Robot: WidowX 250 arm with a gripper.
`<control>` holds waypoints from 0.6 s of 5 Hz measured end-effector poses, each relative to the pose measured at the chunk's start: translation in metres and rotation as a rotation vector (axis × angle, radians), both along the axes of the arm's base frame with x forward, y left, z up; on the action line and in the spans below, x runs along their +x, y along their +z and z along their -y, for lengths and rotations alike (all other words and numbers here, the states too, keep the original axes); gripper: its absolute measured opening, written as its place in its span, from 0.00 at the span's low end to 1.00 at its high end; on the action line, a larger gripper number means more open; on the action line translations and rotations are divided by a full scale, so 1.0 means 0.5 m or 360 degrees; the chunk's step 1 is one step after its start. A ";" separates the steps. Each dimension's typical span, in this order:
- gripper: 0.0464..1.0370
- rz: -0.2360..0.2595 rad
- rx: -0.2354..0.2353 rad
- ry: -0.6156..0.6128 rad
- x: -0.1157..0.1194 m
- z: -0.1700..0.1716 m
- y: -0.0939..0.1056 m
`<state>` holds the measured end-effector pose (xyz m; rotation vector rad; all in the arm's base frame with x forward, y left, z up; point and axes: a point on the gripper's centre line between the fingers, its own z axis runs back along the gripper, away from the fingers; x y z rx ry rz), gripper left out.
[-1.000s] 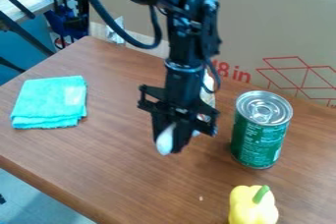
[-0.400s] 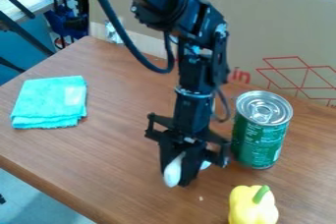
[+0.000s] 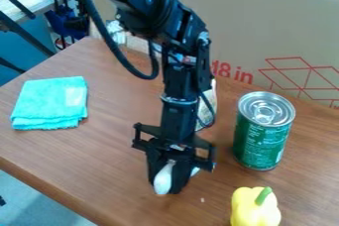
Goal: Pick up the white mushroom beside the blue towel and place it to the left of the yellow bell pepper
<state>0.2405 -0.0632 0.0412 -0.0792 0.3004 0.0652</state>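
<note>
Grasping white object [image 3: 163,179] in gripper [image 3: 170,184]; may drop it from weak hold, or tip green can [image 3: 259,141] by swinging right.

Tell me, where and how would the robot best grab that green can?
Grip the green can by its upper side wall, probably from above: it stands upright, and its round, straight sides offer opposite faces to pinch.

Folded turquoise cloth [image 3: 49,102] flat on the left of the brown bench [image 3: 99,165]. Green can [image 3: 260,138], silver lid with pull tab, upright on the right. Yellow pepper [image 3: 255,210], green stem, near the can's front, apart from it. Cardboard [image 3: 265,27] with red line pattern stands behind. Blue clamp-like tools [image 3: 66,22], upper left.
</note>
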 end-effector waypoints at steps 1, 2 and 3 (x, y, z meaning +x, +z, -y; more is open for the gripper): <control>0.77 0.0121 -0.0035 0.0024 -0.001 0.006 0.022; 0.97 0.0235 -0.0038 -0.0046 0.002 0.024 0.055; 0.97 0.0275 0.0042 -0.0147 0.005 0.033 0.083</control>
